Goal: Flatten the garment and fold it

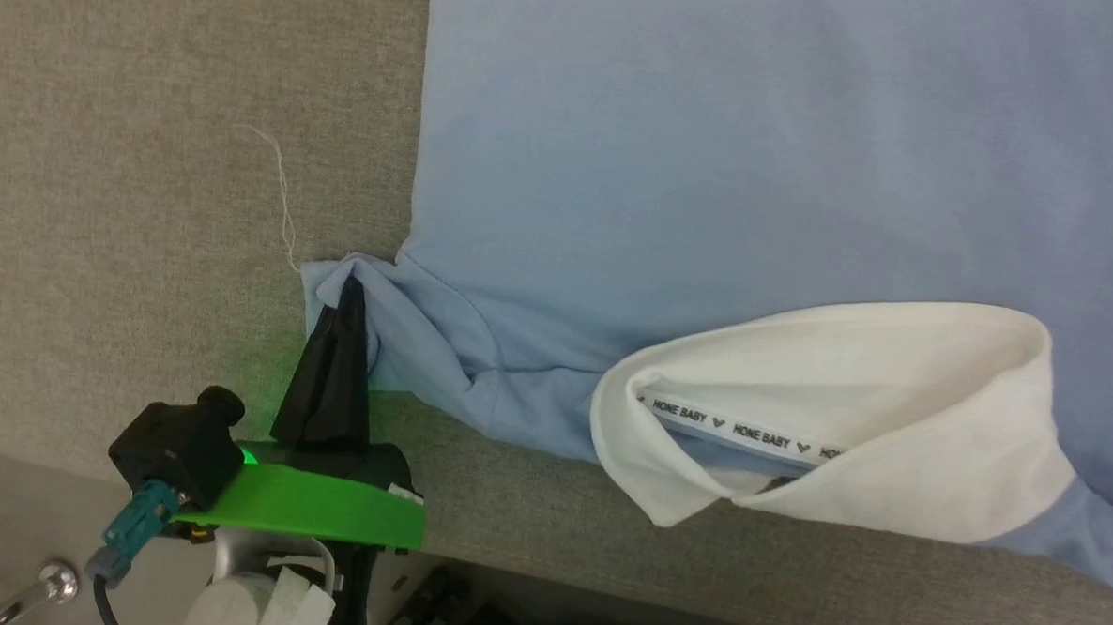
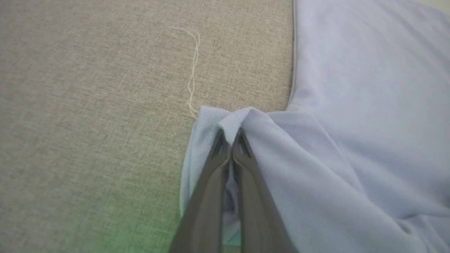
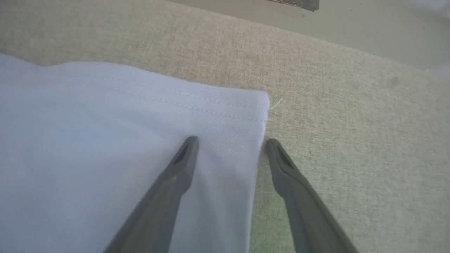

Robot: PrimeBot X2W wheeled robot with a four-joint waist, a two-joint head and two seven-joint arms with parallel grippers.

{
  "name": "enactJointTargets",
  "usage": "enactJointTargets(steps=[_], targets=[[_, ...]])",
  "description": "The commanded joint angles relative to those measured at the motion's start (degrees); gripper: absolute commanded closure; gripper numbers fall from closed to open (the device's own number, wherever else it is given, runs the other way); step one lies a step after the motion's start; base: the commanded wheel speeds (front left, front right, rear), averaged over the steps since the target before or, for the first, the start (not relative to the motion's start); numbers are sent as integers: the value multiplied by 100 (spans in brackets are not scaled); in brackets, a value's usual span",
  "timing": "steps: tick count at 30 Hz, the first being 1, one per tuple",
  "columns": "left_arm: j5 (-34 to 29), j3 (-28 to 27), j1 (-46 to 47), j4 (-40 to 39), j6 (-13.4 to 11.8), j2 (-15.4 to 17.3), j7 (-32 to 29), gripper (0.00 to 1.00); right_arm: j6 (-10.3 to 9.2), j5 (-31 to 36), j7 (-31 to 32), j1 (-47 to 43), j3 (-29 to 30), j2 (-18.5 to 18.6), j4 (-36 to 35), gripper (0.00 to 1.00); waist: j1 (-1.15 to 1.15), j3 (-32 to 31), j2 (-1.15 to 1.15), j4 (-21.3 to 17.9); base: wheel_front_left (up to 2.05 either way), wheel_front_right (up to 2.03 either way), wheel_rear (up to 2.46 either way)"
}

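The garment (image 1: 719,155) is a light blue shirt spread on a grey fabric surface (image 1: 137,180), its white collar (image 1: 852,403) turned toward the near edge. My left gripper (image 1: 349,289) is shut on a bunched sleeve fold (image 2: 239,117) at the shirt's left side. In the left wrist view the left gripper (image 2: 230,131) pinches that blue cloth between its tips. My right gripper (image 3: 230,140) stands open over a hemmed corner of the garment (image 3: 242,109); one finger lies over the cloth, the other over the bare surface beside its edge.
A loose white thread (image 1: 281,198) lies on the grey surface just left of the sleeve. The surface's near edge (image 1: 529,548) runs below the collar, with dark floor and a metal handle (image 1: 24,599) beyond it.
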State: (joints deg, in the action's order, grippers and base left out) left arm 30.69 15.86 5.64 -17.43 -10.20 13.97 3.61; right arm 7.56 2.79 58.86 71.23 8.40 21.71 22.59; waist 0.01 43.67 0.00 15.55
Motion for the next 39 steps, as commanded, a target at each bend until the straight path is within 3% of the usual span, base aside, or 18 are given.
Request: enactJointTargets(steps=[1,7,8,9,16,22,28,36,39], targets=[[-44,0,63,76,-93,52,-60,100,-8,16,107,-33,-37,32,35,0,-1,262,0,229,0,0,0],[-56,45,113,105,-97,35,-51,100,-8,-101,440,-168,-82,91,-63,0,-1,281,0,207,0,0,0],[-54,50,126,121,-91,35,-47,100,-8,-128,489,-186,-65,97,-89,73,-1,262,0,197,0,0,0],[-34,52,138,136,-76,27,-35,100,-8,-151,494,-200,-58,106,-135,100,-1,236,0,186,0,0,0],[21,32,268,358,23,104,-50,100,-8,-283,216,-246,80,76,-378,100,-1,-170,0,14,0,0,0],[-7,62,407,617,84,232,-175,100,-8,-527,-402,-373,170,-25,-465,100,-1,-975,0,-370,0,0,0],[-60,86,369,865,15,353,-360,100,-8,-918,-712,-952,53,173,-527,100,-1,-1876,0,-857,0,0,0],[-44,143,104,1120,-73,435,-537,100,-8,-1682,-644,-2834,-8,332,-1196,100,-1,-2885,0,-1380,0,0,0],[8,151,-13,1202,-101,420,-562,100,-8,-1942,-628,-3863,197,132,-1552,100,-1,-3172,0,-1494,0,0,0]])
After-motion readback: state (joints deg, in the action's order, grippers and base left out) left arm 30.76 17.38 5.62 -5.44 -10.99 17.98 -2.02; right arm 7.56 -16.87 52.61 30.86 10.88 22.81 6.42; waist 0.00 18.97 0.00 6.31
